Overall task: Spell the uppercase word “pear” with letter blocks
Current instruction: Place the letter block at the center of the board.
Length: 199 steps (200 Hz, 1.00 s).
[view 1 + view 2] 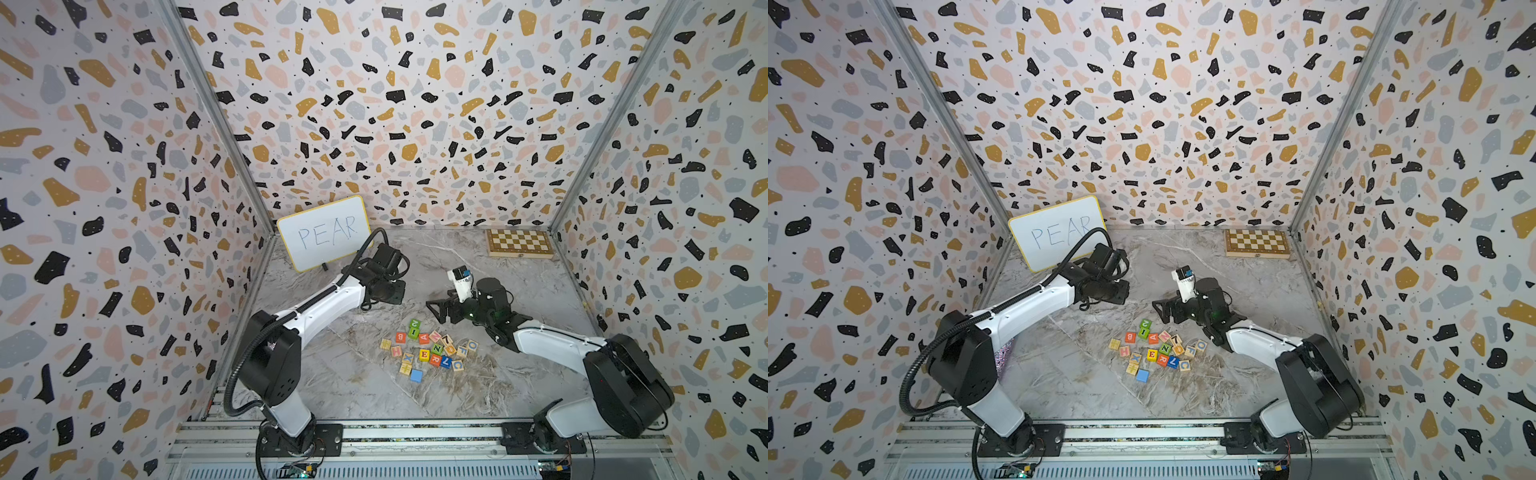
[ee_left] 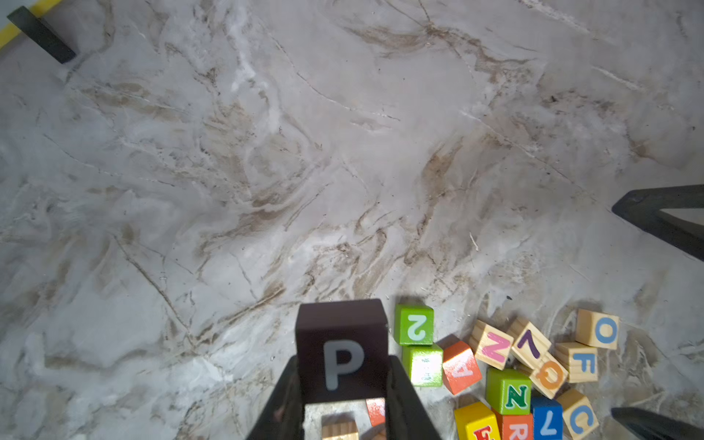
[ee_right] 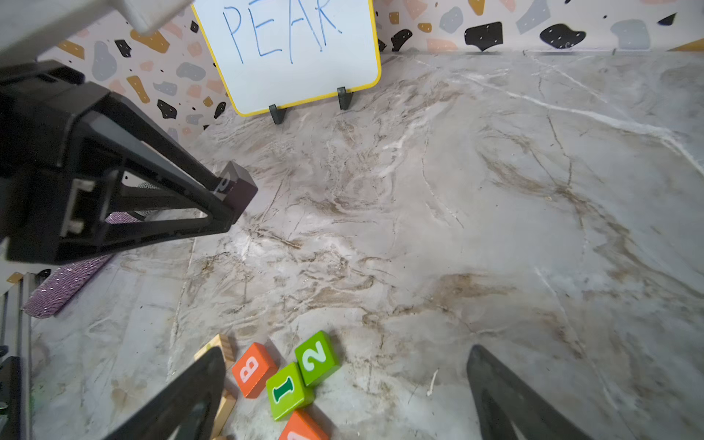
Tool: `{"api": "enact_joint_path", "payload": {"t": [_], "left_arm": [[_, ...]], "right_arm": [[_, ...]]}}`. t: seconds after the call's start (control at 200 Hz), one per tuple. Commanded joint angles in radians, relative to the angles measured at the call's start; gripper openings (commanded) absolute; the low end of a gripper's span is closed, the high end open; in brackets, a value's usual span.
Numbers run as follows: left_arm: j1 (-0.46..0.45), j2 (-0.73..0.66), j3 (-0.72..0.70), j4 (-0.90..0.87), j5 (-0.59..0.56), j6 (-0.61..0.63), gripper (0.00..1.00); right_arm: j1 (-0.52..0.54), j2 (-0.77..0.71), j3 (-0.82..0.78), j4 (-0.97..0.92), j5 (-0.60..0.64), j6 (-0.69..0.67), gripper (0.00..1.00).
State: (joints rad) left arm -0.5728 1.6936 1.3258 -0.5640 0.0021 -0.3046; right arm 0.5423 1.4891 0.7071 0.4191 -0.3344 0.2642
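Left fingers [image 2: 282,404] clamp the black P block [image 2: 341,350], arm stretched forward; right fingers [image 3: 183,396] gape wide, elbow bent.

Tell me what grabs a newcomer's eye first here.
The black P block clamped in the left gripper, over bare marble tabletop. Behind it, the yellow-framed whiteboard reading PEAR stands at the back-left corner. A colourful jumble of other blocks lies mid-table between the arms.

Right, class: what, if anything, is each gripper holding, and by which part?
The left gripper pinches the black P block by two opposite side faces, with the P face showing between its fingers. The right gripper is open and holds nothing.
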Motion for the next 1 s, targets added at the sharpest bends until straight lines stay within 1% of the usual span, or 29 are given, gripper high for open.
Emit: {"api": "enact_joint_path", "payload": {"t": [0.0,0.185,0.451,0.641,0.731,0.991], "left_arm": [[0.025,0.046,0.046,0.029,0.005,0.033,0.17],[0.061,0.152,0.111,0.041,0.013,0.034,0.17],[0.089,0.269,0.169,0.061,0.015,0.021,0.17],[0.094,0.337,0.208,0.044,0.014,-0.004,0.20],[0.094,0.369,0.234,0.024,0.015,-0.018,0.22],[0.096,0.422,0.271,0.001,0.007,-0.047,0.21]], "right_arm": [[0.010,0.072,0.112,-0.057,-0.042,-0.040,0.99],[0.016,0.215,0.253,-0.114,-0.048,-0.033,1.00],[0.015,0.350,0.369,-0.136,-0.037,-0.005,0.99],[0.016,0.399,0.407,-0.150,-0.036,-0.004,0.98],[0.017,0.403,0.404,-0.146,-0.036,-0.004,0.98],[0.022,0.399,0.399,-0.130,-0.047,0.003,0.98]]}}
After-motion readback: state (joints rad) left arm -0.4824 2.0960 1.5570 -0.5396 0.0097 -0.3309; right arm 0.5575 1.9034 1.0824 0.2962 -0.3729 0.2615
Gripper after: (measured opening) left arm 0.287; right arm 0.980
